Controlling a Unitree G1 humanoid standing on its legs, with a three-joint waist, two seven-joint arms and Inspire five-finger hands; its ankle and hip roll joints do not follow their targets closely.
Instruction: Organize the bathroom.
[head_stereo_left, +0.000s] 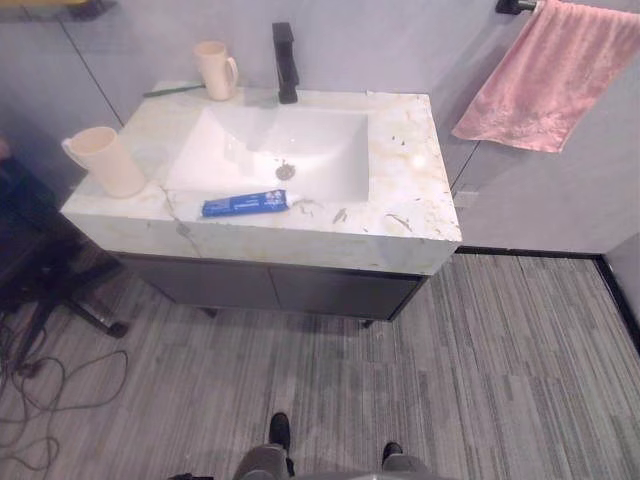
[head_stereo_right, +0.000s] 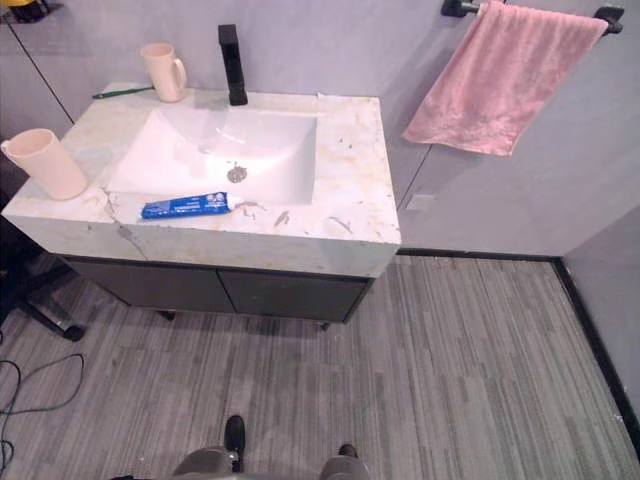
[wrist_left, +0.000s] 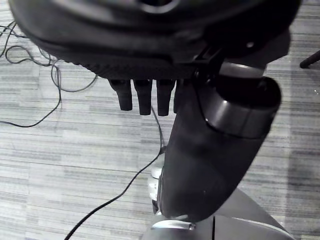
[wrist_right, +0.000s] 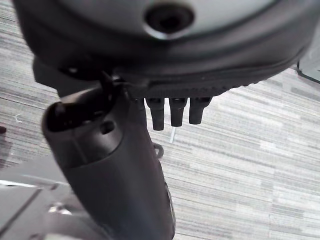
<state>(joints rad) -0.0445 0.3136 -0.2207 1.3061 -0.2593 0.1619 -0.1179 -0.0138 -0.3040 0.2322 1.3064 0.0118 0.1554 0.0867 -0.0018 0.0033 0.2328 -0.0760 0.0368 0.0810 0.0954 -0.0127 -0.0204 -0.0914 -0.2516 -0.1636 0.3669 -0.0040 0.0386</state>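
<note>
Up on the countertop (head_stereo_left: 400, 190) stand two cream cups (head_stereo_left: 104, 160) (head_stereo_left: 216, 70), one blue toothpaste tube (head_stereo_left: 245, 203) near, one green toothbrush (head_stereo_left: 172, 90) far left. Left hand (wrist_left: 145, 95) and right hand (wrist_right: 175, 112) hang relaxed, empty.

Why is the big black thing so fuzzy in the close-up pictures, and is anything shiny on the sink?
Left wrist view: the left hand sits right against the camera, so it looks soft, while the floor past it is sharper. Right wrist view: same for the right hand. Left eye view: the basin glows pale where light hits it; the tube lies sharp on the front edge.
</note>
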